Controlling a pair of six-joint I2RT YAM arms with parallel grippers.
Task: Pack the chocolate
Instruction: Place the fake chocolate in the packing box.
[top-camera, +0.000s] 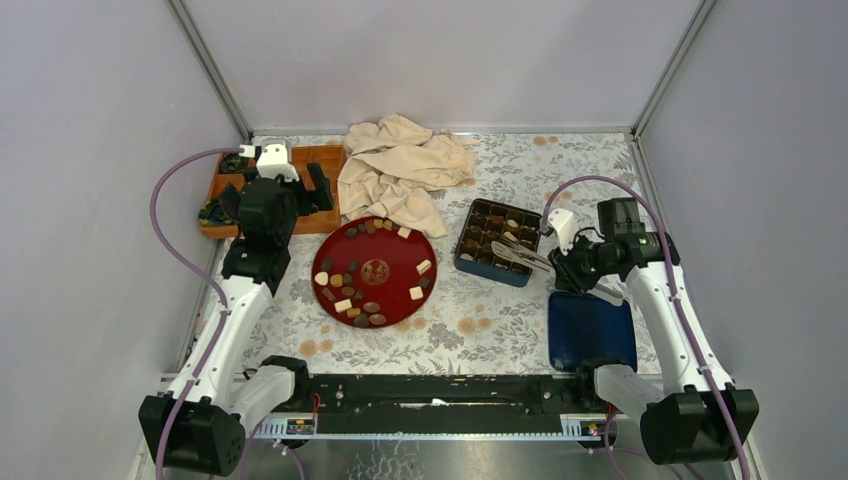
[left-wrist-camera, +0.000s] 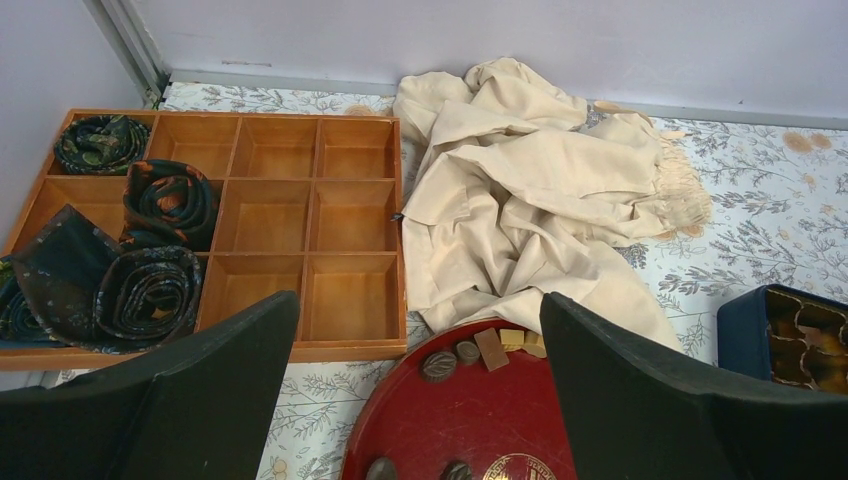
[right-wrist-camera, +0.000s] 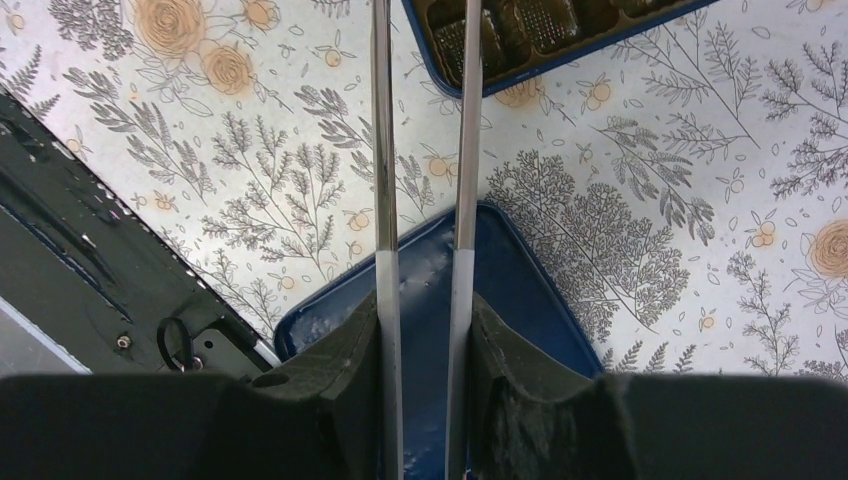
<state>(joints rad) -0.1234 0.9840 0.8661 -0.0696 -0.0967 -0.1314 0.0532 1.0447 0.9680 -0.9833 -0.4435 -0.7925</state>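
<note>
The chocolate (top-camera: 345, 290), in dark, light brown and cream pieces, lies scattered on a round red plate (top-camera: 395, 290). More pieces fill cells of a dark blue box (top-camera: 497, 240) to the plate's right. My right gripper (top-camera: 572, 268) is shut on metal tongs (top-camera: 525, 255), whose tips reach over the box. In the right wrist view the tongs (right-wrist-camera: 385, 200) run from the gripper (right-wrist-camera: 425, 320) to the box (right-wrist-camera: 540, 30). My left gripper (left-wrist-camera: 420, 300) hangs open over the wooden compartment tray, with nothing held.
A wooden compartment tray (top-camera: 315, 160) with rolled dark fabric stands at the back left. Behind the plate, a crumpled cream cloth (top-camera: 400, 165) touches its rim. A flat blue lid (top-camera: 590, 330) rests under my right arm near the front edge. Grey walls close in three sides.
</note>
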